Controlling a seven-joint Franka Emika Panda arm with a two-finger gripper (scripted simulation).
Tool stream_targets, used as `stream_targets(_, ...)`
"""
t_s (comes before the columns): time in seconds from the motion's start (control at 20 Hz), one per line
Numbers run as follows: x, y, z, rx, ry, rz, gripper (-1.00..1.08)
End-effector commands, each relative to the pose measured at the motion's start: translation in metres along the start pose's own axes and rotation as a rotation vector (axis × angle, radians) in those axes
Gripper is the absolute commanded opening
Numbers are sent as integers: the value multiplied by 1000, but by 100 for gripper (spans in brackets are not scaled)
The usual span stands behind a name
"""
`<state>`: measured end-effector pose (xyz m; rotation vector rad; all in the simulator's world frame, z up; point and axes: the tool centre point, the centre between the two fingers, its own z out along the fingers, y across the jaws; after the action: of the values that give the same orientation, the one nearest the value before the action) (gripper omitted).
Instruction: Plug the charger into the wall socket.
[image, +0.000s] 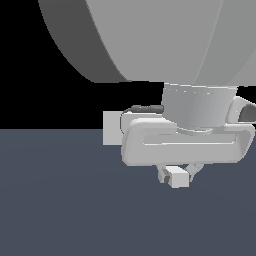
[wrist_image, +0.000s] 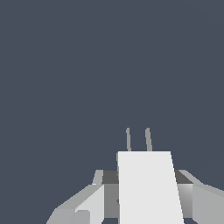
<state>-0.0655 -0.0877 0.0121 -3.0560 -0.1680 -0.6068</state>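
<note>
The charger (image: 179, 177), a small plain white block, sits between my gripper's (image: 176, 173) fingers just above the dark floor. In the wrist view the charger (wrist_image: 148, 188) fills the space between the fingers (wrist_image: 89, 203), and two thin grey prongs (wrist_image: 138, 140) stick out of its far end. The gripper (wrist_image: 146, 194) is shut on it. The wall socket (image: 111, 128), a flat white upright panel, shows only as a strip to the exterior view's left of my hand, farther back. The hand hides the rest of it, including its centre. The socket is out of the wrist view.
The big grey arm link (image: 150, 40) fills the upper part of the exterior view. A dark blue-grey floor (image: 60, 200) spreads beneath the hand, and it is all that lies beyond the prongs in the wrist view.
</note>
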Motion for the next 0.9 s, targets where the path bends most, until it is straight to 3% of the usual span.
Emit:
stream_targets(0.0, 0, 2, 0, -2, 0, 3, -100)
stream_targets(0.4, 4, -5, -2, -2, 0, 6, -100)
stream_targets(0.85, 27, -29, -13, -13, 3, 37, -100)
